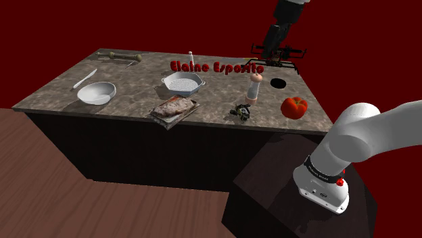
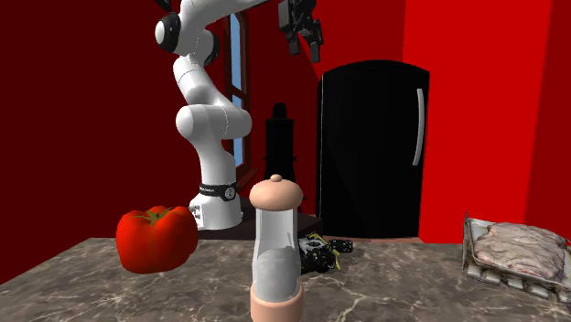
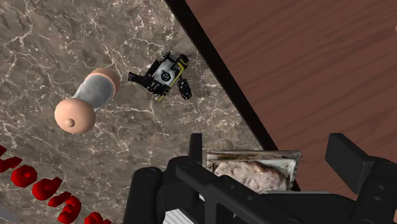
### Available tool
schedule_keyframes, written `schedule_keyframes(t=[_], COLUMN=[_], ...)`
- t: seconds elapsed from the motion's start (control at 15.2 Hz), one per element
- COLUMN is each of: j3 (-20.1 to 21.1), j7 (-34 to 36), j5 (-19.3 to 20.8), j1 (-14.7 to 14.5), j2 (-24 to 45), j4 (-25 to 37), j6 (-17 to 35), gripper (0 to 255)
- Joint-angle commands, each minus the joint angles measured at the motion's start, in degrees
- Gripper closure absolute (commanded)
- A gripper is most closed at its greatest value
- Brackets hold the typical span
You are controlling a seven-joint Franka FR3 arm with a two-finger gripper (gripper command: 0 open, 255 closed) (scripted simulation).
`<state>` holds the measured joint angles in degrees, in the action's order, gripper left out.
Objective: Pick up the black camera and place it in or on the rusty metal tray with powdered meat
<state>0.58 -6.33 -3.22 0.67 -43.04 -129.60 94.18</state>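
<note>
Claw: my gripper [image 3: 272, 153] hangs high over the counter, its two black fingers standing wide apart with nothing clasped between them.
Camera: the black camera [image 3: 162, 75] lies on the marble counter [image 1: 61, 91], close to the front edge, well below the claw and untouched.
Tray: the tray [image 1: 174, 109] with the pale slab of meat sits along the same front edge, near the camera but apart from it, on the shoulder view's left of it.
Mill: a mill [image 1: 255, 88] with a pinkish cap and base stands upright just beside the camera, on the side away from the counter edge, not between camera and tray.
Tomato: a red tomato [image 1: 294, 106] sits on the camera's other side, on the shoulder view's right.
Blocking: in the second exterior view I get the mill in front of the camera, covering part of it.
Farther off: a white bowl [image 1: 97, 92], a square grill pan [image 1: 182, 83] and a knife [image 1: 85, 78] lie beyond the tray.
Lettering: red letters [image 1: 216, 67] float above the counter behind the mill.
</note>
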Motion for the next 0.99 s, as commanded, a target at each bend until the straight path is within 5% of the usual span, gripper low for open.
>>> schedule_keyframes(t=[0.0,0.92], j3=[0.0,1.0], j7=[0.0,7.3], j5=[0.0,1.2], j1=[0.0,5.4], j2=[0.0,3.2], j4=[0.0,-25.1], j6=[0.0,31.5], gripper=[0,0])
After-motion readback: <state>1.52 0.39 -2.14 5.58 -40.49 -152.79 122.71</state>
